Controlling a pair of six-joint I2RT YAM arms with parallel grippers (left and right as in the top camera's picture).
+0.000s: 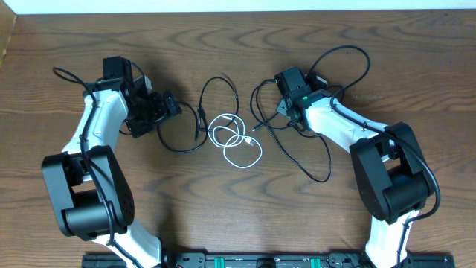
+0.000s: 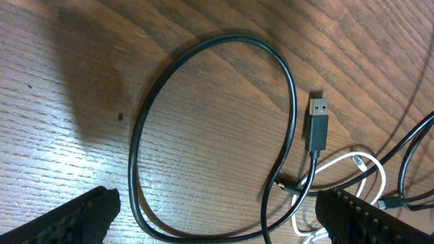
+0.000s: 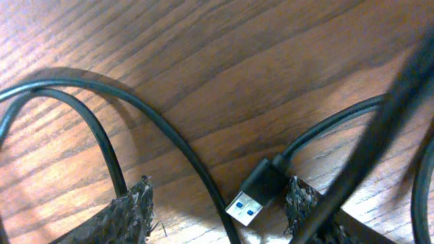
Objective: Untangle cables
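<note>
**Inspector A:** We record the right claw (image 3: 217,198) as released. Its jaws stand apart and grip nothing, straddling the USB plug (image 3: 256,195) of one black cable (image 3: 159,132).

**Inspector B:** Where does the plug lie between the pads?

**Inspector A:** Off centre, low in the wrist frame, hard by the right-of-frame pad (image 3: 304,203). We cannot tell whether they touch. A clear gap separates it from the other pad. Its long axis runs diagonally, with the metal tip lower left and the cord leaving upper right. We judge that closing would catch it obliquely.

**Inspector B:** And the left claw (image 1: 169,104)?

**Inspector A:** Released wide and empty, beside the other black cable (image 1: 201,119), left of centre overhead. The white cable (image 1: 239,145) lies coiled at centre. The right arm is nearer this plug.
</note>
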